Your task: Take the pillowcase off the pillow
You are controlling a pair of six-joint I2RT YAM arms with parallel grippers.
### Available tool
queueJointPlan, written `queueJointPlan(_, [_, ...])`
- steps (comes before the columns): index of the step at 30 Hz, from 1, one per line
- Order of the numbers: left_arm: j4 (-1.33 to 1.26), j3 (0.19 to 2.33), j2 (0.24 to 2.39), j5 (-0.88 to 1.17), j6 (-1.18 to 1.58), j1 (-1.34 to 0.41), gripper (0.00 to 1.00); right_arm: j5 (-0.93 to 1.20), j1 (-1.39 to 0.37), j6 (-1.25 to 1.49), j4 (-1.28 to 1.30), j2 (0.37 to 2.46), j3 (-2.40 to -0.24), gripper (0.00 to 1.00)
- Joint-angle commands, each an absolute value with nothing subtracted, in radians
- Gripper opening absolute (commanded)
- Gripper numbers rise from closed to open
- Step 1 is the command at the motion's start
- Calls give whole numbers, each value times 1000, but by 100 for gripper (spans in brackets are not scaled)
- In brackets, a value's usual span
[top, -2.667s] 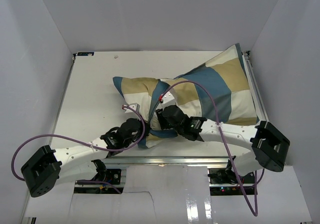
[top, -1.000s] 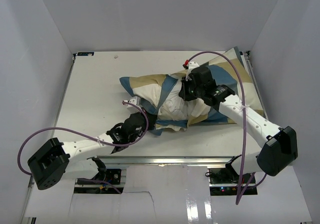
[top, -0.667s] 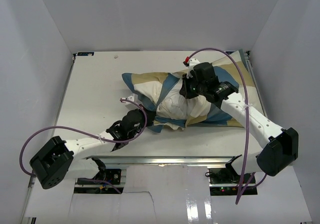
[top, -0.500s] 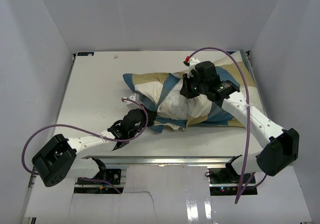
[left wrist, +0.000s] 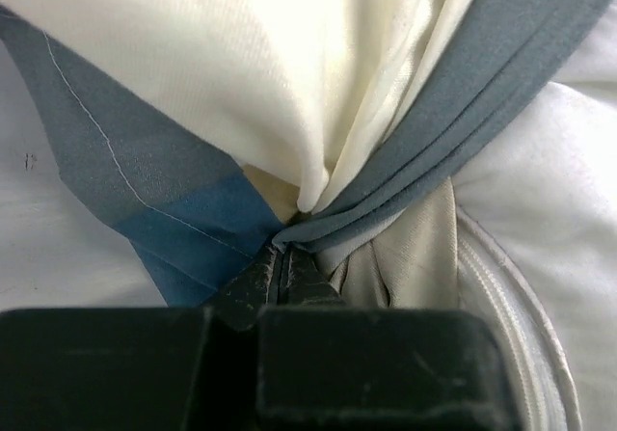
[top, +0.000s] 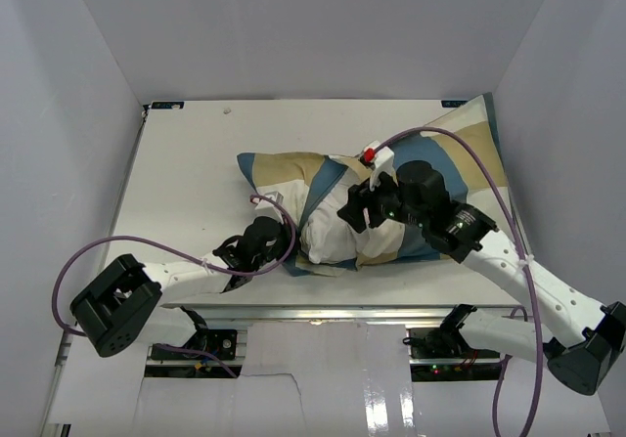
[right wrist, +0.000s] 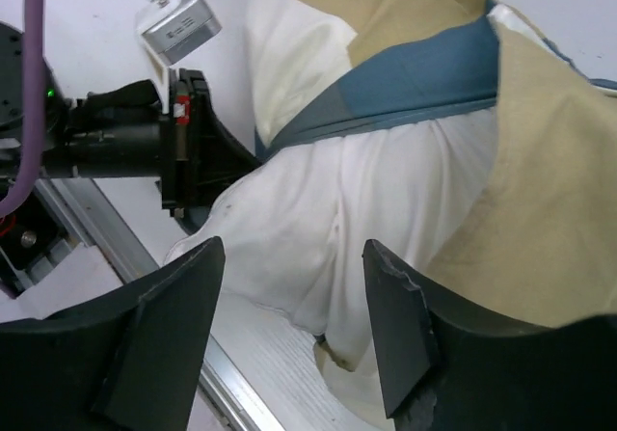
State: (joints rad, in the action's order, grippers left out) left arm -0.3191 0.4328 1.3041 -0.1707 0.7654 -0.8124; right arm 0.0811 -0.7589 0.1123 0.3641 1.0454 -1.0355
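From the top view, I see the pillowcase [top: 284, 168] lying across the middle of the bench [top: 186, 163], its far right corner propped against the side wall. The white pillow [top: 337, 232] bulges out of its near, open end. My left claw [top: 277, 244] sits low at the near left edge of that opening, on the fabric. My right claw [top: 354, 212] hangs above the exposed pillow – I can't judge its jaws from up here.

Left wrist: the left claw [left wrist: 280, 277] is pressed together, pinching a gathered fold of the pillowcase [left wrist: 174, 200] where the blue edging bunches. The pillow [left wrist: 540, 200] swells just beside it on the right.

Right wrist: the right claw [right wrist: 289, 335] is spread – its two fingers [right wrist: 164, 325] stand apart with nothing between them, poised over the wrinkled pillow [right wrist: 386, 200]. The pillowcase [right wrist: 424, 74] wraps the far part, and the left claw [right wrist: 193, 161] holds the cover's edge at the left.
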Motion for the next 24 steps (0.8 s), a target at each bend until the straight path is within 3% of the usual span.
queueJointPlan(1, [-276, 411, 1296, -123, 744, -807, 0, 3, -856, 91, 278, 1006, -996, 70])
queueJointPlan(2, [-282, 408, 1292, -124, 745, -807, 0, -18, -885, 78, 264, 1002, -970, 76])
queueJointPlan(8, [-290, 388, 1241, -115, 762, -807, 0, -189, -1061, 5, 174, 1071, -867, 92])
queueJointPlan(15, [-287, 362, 1195, -130, 765, -807, 0, -470, -1135, -14, 38, 1291, -822, 95])
queueJointPlan(16, [-287, 357, 1189, -133, 764, -807, 0, -536, -1134, -8, 35, 1313, -822, 93])
queueJointPlan(18, [-284, 350, 1172, -137, 765, -807, 0, -572, -1128, 40, 35, 1361, -827, 76])
queueJointPlan(19, [-278, 345, 1160, -144, 764, -805, 0, -596, -1115, 73, 34, 1367, -827, 55])
queueJointPlan(24, [-193, 351, 1123, -199, 773, -805, 0, -600, -1063, 107, 34, 1251, -793, 27])
